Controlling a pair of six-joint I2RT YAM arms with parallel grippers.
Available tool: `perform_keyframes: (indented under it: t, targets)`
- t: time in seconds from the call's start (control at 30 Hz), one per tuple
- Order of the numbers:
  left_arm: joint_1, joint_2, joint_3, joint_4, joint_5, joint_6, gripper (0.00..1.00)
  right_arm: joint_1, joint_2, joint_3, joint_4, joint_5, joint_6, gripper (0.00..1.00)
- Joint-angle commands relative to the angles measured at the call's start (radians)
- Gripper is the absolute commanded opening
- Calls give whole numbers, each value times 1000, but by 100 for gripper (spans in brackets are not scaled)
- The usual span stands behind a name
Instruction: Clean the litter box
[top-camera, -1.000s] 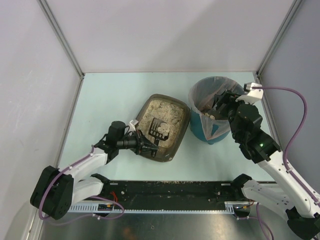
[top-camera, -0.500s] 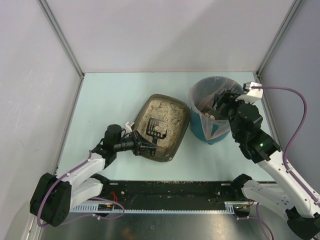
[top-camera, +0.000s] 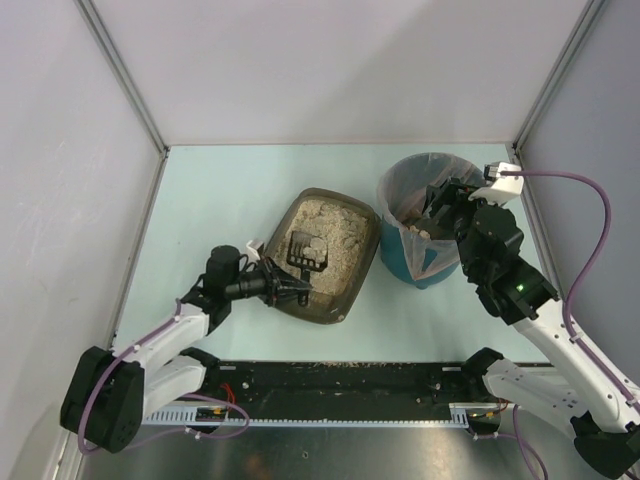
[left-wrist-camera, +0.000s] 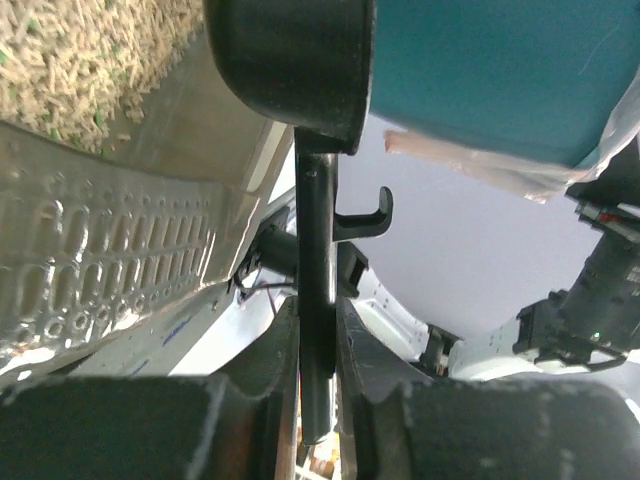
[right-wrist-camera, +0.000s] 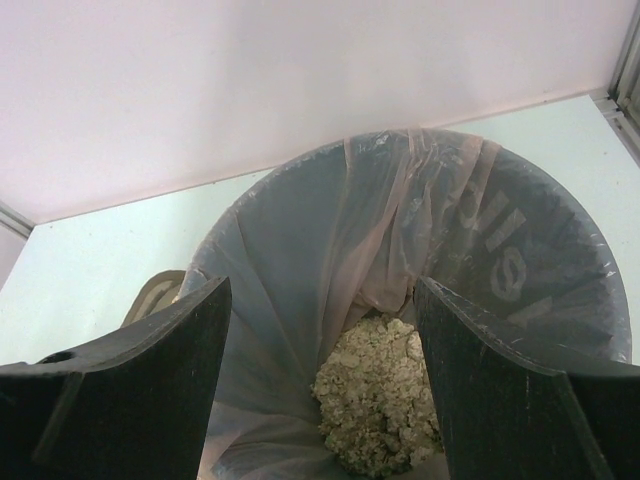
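one thin handle is pinched tight in the left tool (top-camera: 296, 288), lower left of centre in the overhead view. it belongs to a black slotted scoop (top-camera: 308, 252) whose head is over the beige litter. the litter box (top-camera: 358, 280) lies mid-frame on the pale bench (top-camera: 220, 200), just beside a teal bin (top-camera: 425, 268) to its right in frame. above that bin's clear liner (right-wrist-camera: 480, 250) the right tool (top-camera: 440, 205) hangs with fingers spread wide, gripping nothing. a litter heap (right-wrist-camera: 375, 400) lies inside.

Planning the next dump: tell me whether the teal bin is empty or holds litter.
Partly filled: a beige litter pile lies low in the bin, at the bottom of its bag liner.
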Motion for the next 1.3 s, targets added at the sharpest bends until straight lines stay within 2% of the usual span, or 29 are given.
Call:
perform_keyframes:
  t: [0.0,0.07,0.17,0.27,0.37,0.4,0.47,0.57,0.6,0.67,0.77,0.83,0.9,1.0,1.03,1.1,1.2,1.27]
  targets:
    - [-5,14,78,35,17,14,0,-3,-10,-3,49,21,-16,78]
    - [-16,56,110,15,64,34,0,0,-16,-3,54,16,-6,78]
    - [14,18,91,15,-23,16,0,0,-25,-3,42,13,1,78]
    - [-28,68,123,4,46,52,0,0,-27,-3,25,21,-9,78]
    - [38,-10,63,-4,0,19,0,0,-30,-1,25,15,-16,78]
    - [26,-25,58,-1,-26,14,0,0,-30,-1,26,15,-16,78]
    - [3,-16,71,-7,24,37,0,0,-25,-1,25,16,-10,78]
    - [89,-71,25,-28,23,22,0,0,-18,-1,32,10,4,78]
    - [79,-90,17,-19,-6,5,0,0,-18,-3,35,7,10,78]
    - [32,-69,40,-21,30,28,0,2,-12,-3,39,7,21,77]
    - [110,-107,31,-99,17,36,0,3,-5,-3,51,2,11,77]
    - [83,-134,31,-84,-12,-12,0,3,-7,-1,58,-1,-1,77]
    - [63,-118,51,-103,24,2,0,3,-7,-1,60,1,-4,77]
    - [128,-131,28,-123,17,23,0,3,-2,-3,62,-1,-12,77]
    - [98,-136,8,-99,8,-19,0,3,-1,-1,60,-4,-10,77]
    - [55,-118,21,-77,21,-12,0,3,-1,-3,63,-5,-9,77]
    - [95,-134,11,-96,-3,5,0,3,-1,-1,68,-2,-4,77]
    - [35,-144,5,-65,-37,-35,0,5,-1,-1,66,-2,-2,78]
